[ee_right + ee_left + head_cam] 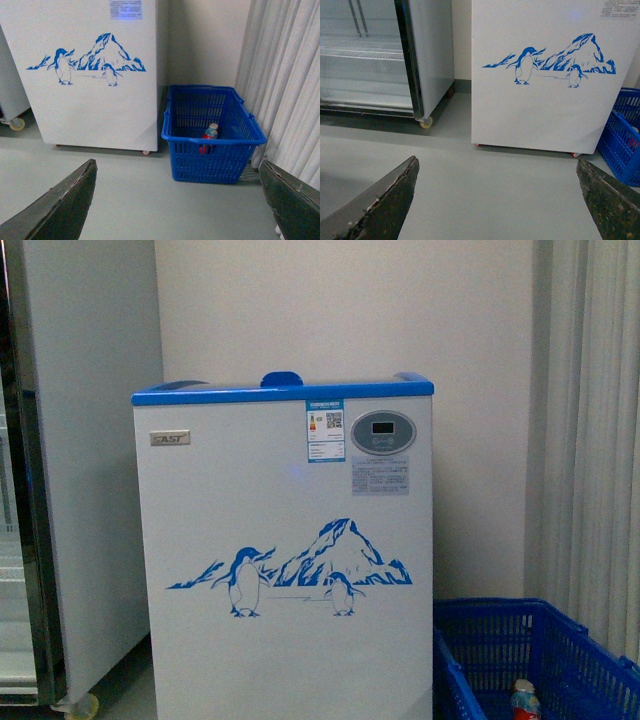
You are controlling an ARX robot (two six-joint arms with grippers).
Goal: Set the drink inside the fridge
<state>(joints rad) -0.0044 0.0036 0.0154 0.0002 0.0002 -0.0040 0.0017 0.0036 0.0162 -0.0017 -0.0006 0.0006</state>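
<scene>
Left hand is released, its 2 fingers spread wide above the bare floor and grasping nothing; it faces the fridge and the grey cabinet beside it. Right hand is likewise released and empty over the floor. The drink, a bottle with a pale cap and red label, sits in a blue basket on the floor, just right of the fridge and next to the curtain. From the front, the fridge's blue rim appears edge-on; its lid is closed.
</scene>
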